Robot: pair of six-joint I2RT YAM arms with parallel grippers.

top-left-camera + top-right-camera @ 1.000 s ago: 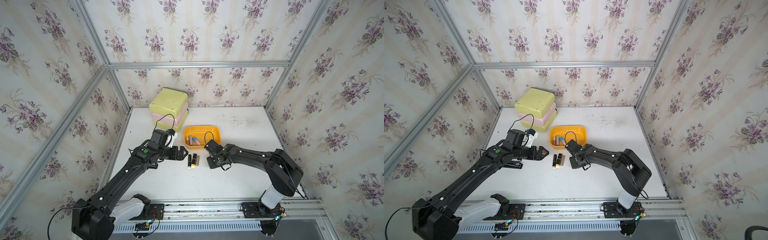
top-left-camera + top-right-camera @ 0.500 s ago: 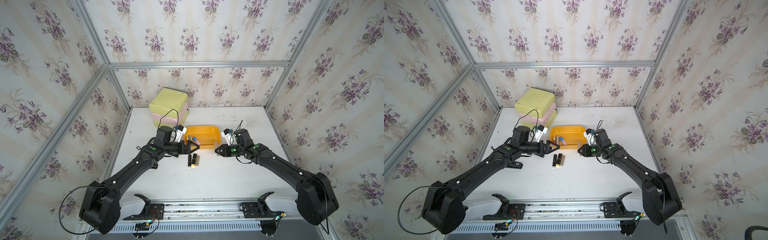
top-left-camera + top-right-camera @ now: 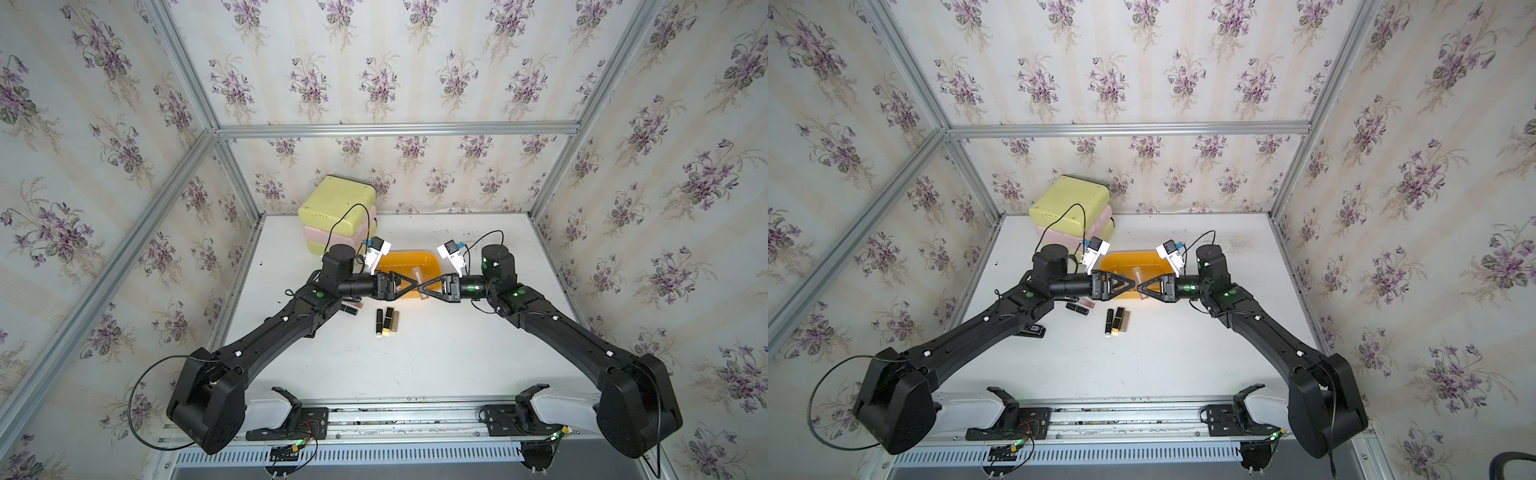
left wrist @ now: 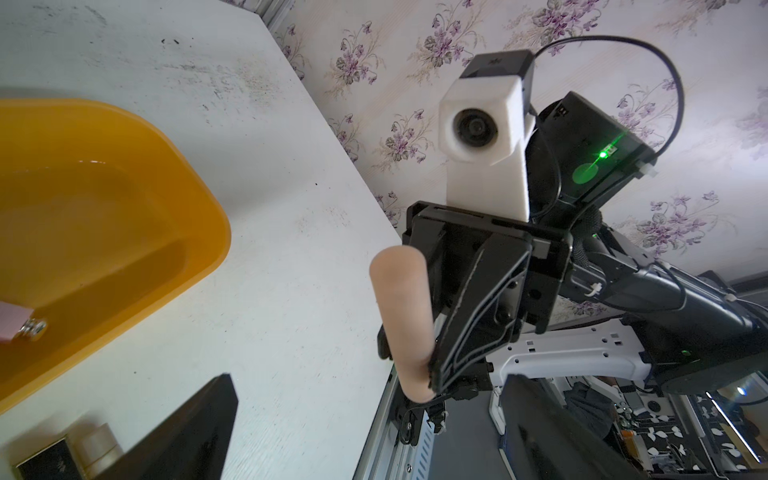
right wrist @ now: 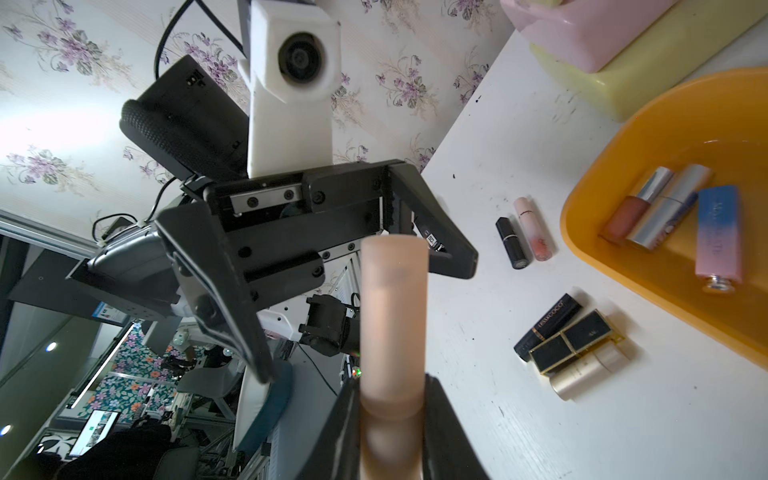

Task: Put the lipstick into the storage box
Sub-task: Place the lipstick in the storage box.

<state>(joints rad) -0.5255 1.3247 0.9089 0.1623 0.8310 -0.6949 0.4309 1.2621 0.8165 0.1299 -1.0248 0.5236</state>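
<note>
Peach lipstick (image 5: 394,307), matte rounded tube, possibly frosted, clamped in right end effector (image 5: 392,424)

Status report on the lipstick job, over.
Right gripper shut on peach lipstick, left gripper open opposite. Storage box just beyond. Nothing between.

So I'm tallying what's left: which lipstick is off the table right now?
The peach tube, clamped in the right end effector in front of the storage box; the others lie on the table or in the box.
</note>
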